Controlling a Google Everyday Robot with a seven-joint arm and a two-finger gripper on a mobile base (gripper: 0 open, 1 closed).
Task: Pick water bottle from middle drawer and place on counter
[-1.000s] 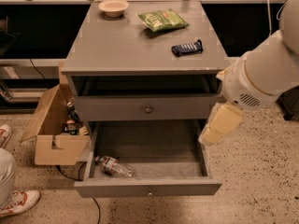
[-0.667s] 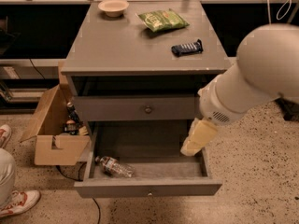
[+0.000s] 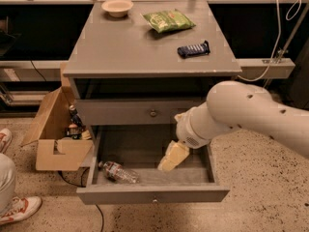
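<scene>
The water bottle (image 3: 118, 172) lies on its side in the front left corner of the open middle drawer (image 3: 154, 195). It is clear with a white cap and a pale label. My gripper (image 3: 173, 156) hangs inside the drawer near its middle, to the right of the bottle and apart from it. The pale arm (image 3: 241, 115) comes in from the right. The counter (image 3: 140, 47) is the grey cabinet top above the drawers.
On the counter lie a cream bowl (image 3: 118, 7), a green chip bag (image 3: 169, 20) and a dark blue snack bar (image 3: 194, 49). The upper drawer (image 3: 153, 113) with a brass knob is closed. An open cardboard box (image 3: 55, 139) holding a dark bottle (image 3: 73, 115) stands left. A person's shoe (image 3: 17, 209) is at bottom left.
The arm has swung left and down. The gripper has gone from the drawer's right side to its middle, closer to the bottle. The bottle has not moved.
</scene>
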